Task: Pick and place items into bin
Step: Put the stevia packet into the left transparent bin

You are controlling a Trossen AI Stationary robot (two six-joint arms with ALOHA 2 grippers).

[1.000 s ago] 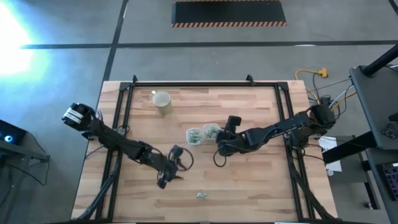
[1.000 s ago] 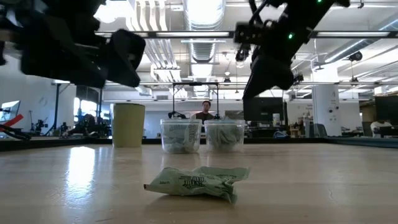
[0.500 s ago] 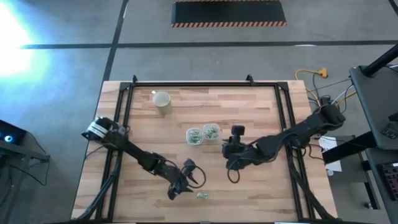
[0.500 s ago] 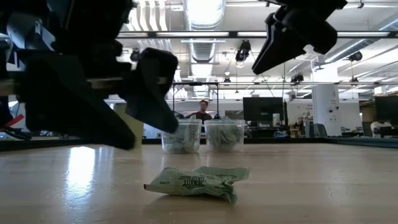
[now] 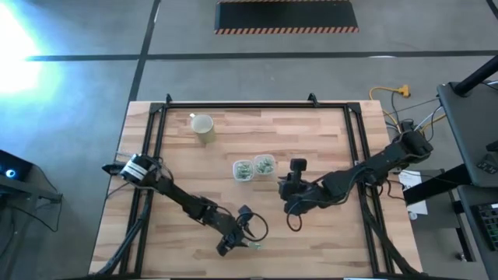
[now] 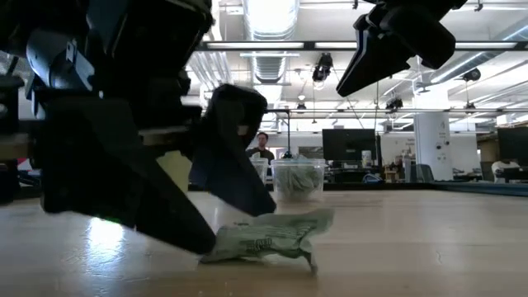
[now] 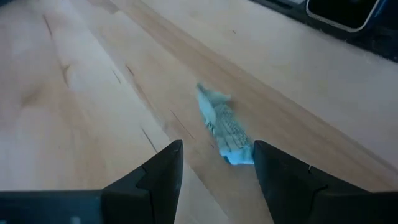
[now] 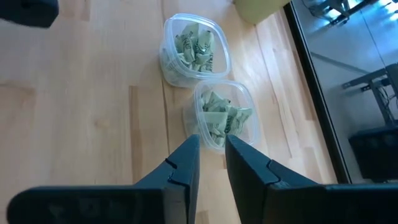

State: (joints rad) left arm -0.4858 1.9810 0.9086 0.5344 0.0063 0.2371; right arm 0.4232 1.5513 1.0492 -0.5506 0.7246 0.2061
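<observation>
Reaching low at the lower middle of the high view, left gripper [image 5: 233, 243] sits at table height with its jaws part open, nothing held. Lone packet [image 5: 254, 246] lies on the table [image 5: 311, 132] just right of it in that frame, near the front edge. In the left wrist view the packet [image 7: 221, 124] is ahead of the fingertips [image 7: 171, 152], its near end already at the mouth of the gap, closer to the one fingertip than the other; its long axis runs roughly along the reach direction, slightly skewed, so the jaws would close across its short width. Low view shows the packet [image 6: 268, 235] flat on the wood with the left fingers coming down at its left end, seemingly touching or just beside it; cannot tell which. Left arm is clearly the nearer one. Right gripper [image 5: 289, 196] hangs above the table right of centre, well apart from the packet, jaws narrow with a slim gap, empty. Two clear tubs [image 5: 253, 167] with packets inside stand mid-table, a cup [image 5: 202, 126] at upper left. Judgement: grasp step, a small push forward before closing; risk is shoving the crinkly packet away.
</observation>
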